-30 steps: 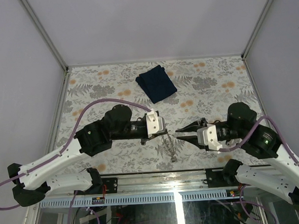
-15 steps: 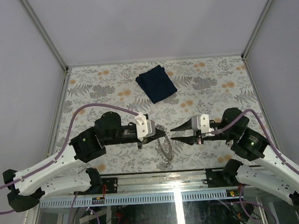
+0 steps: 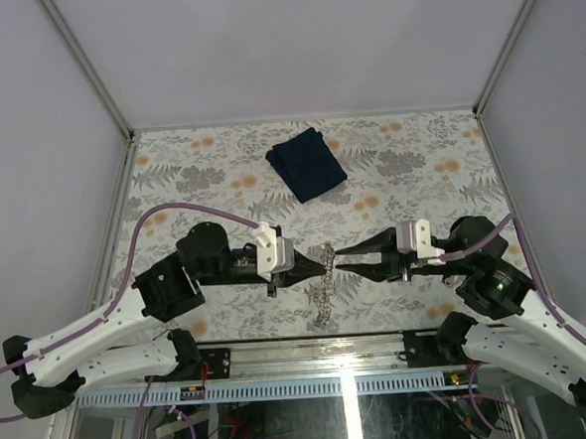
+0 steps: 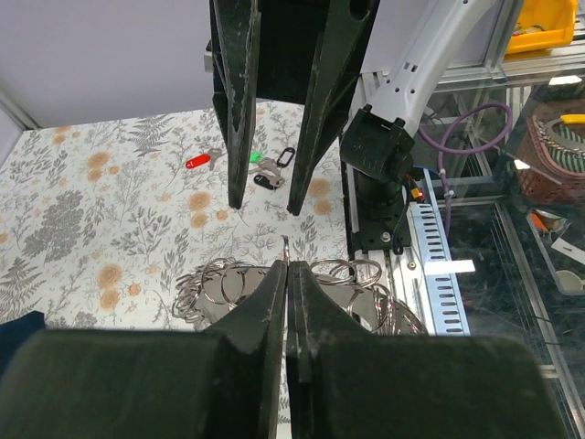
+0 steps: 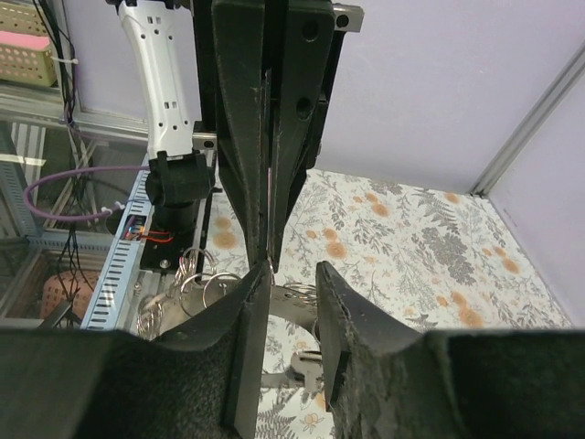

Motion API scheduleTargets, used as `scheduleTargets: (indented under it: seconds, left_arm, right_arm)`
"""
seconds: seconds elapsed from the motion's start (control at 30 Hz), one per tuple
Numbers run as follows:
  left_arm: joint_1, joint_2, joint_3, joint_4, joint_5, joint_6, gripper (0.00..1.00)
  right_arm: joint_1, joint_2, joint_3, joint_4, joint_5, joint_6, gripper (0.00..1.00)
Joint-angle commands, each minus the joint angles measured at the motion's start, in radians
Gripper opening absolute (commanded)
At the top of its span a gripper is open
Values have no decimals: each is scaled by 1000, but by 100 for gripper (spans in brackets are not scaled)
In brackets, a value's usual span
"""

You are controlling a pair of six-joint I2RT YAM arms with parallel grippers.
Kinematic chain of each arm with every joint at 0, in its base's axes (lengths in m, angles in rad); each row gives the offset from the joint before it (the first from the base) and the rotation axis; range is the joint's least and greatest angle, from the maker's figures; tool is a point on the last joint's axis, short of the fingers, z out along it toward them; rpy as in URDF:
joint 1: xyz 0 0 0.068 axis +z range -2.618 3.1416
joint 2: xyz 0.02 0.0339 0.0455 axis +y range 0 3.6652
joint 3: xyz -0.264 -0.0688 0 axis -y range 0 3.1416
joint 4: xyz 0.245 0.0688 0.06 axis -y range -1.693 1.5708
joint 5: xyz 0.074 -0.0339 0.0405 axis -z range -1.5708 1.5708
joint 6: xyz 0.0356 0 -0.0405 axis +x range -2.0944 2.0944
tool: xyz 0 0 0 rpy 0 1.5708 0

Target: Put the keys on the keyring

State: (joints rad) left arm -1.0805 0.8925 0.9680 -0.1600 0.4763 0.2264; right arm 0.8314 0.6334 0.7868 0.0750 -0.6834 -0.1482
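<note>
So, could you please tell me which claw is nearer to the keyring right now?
Left. The left claw is shut on the keyring, which hangs down from its tips. The right claw faces it from the other side, jaws open, not gripping it.

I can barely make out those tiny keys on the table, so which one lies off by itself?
The red-headed key. It lies alone, a clear gap away, while the green-headed key and the black-headed keys huddle together in one small cluster.

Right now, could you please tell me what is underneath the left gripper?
Beneath the left gripper, silvery loops of the keyring show on either side. Its shut fingers cover the middle, so how the loops join there cannot be seen.
</note>
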Motion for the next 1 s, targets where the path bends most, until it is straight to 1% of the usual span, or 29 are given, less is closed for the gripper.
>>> scheduleTargets:
  seconds: [0.0, 0.37, 0.47, 0.8, 0.9, 0.97]
  left_arm:
    - [-3, -15, 11, 111, 34, -12, 0]
    - [-2, -22, 21, 111, 24, -12, 0]
    - [-2, -23, 24, 116, 28, -14, 0]
    - [-2, -24, 27, 126, 28, -21, 0]
    - [-3, -23, 26, 126, 25, -21, 0]
    - [-2, -24, 26, 126, 23, -21, 0]
  right_arm:
    - [5, 10, -3, 28, -36, 2, 32]
    - [5, 28, -28, 35, -83, 4, 31]
    - [5, 31, -36, 62, -78, 18, 28]
    - [6, 47, -70, 157, -95, 71, 15]
    - [6, 51, -70, 172, -108, 81, 7]
    - [6, 51, -73, 180, -116, 87, 0]
